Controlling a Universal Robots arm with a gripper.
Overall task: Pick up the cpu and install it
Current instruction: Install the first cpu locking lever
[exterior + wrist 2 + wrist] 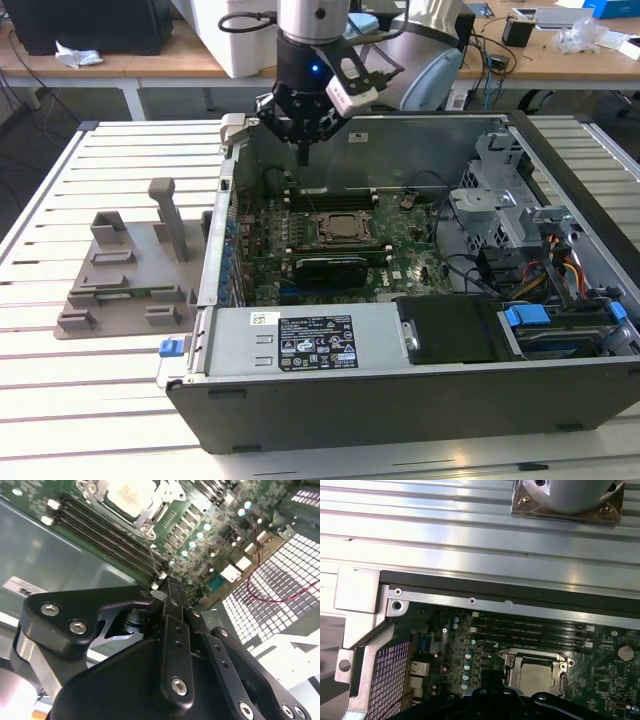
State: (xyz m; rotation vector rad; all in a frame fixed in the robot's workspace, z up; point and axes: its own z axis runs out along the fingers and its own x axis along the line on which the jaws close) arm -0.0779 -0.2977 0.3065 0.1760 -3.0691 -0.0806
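The cpu [537,676] lies flat inside the silvery socket frame [345,228] on the green motherboard, its pale silvery top [131,495] facing up. My gripper [303,152] hangs inside the back edge of the open computer case, near one end of the memory slots and well above the board. In the second wrist view its black fingers [172,610] meet at one narrow tip, shut, with nothing visible between them. The cpu is apart from the gripper.
The grey plastic holder [130,280] stands on the slatted table at the exterior view's left of the case. Inside the case are a black expansion card [330,268], a power supply [310,340], drive cages [500,200] and cables.
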